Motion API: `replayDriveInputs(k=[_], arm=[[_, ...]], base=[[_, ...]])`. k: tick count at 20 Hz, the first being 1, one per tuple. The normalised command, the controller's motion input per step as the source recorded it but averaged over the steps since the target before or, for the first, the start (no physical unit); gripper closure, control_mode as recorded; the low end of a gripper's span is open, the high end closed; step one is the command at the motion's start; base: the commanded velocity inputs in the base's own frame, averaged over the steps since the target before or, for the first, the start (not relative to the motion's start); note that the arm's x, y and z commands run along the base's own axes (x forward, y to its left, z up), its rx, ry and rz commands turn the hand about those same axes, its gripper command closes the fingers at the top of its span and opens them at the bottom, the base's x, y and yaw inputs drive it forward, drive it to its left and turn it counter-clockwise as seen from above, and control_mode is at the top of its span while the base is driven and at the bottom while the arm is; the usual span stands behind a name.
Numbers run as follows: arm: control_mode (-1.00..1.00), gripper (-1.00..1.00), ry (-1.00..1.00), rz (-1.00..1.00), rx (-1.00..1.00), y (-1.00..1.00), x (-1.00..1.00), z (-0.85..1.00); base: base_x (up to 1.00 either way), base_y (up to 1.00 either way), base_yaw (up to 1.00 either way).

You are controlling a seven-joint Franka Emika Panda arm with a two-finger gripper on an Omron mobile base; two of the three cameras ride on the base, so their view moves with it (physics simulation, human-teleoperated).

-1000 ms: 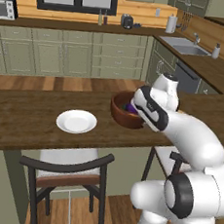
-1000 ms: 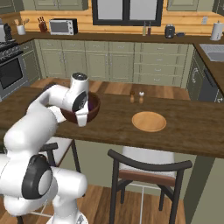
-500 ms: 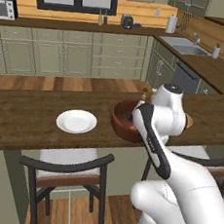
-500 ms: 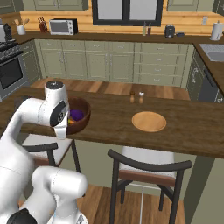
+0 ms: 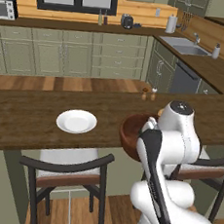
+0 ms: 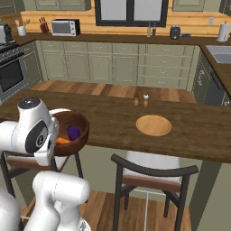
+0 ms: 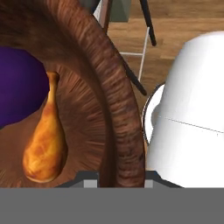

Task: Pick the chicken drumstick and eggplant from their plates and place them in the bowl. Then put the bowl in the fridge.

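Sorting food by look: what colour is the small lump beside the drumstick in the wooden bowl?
Glossy purple eggplant, clearest in the right base view.

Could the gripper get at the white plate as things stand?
Probably not: the gripper is shut on the bowl's rim, with the drumstick and eggplant inside. The white plate lies bare on the counter, but the bowl must be set down first.
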Motion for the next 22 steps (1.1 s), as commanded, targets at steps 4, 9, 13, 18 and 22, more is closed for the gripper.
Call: replayDriveInputs(k=[4, 9, 13, 18, 22], arm=[[-1.0, 1.0, 0.0, -0.04, -0.02, -0.07, -0.42, 0.0], [-1.0, 1.0, 0.0, 0.0, -0.04, -0.01, -0.08, 0.0], [-1.0, 1.0, 0.0, 0.0, -0.01, 0.0, 0.0, 0.0], [-1.0, 1.0, 0.0, 0.0, 0.0, 0.0, 0.0, 0.0], [-1.0, 1.0, 0.0, 0.0, 0.0, 0.0, -0.14, 0.0]], base=[[0.0, 0.0, 0.0], [0.0, 0.0, 0.0], [0.0, 0.0, 0.0], [0.0, 0.0, 0.0], [0.0, 0.0, 0.0]])
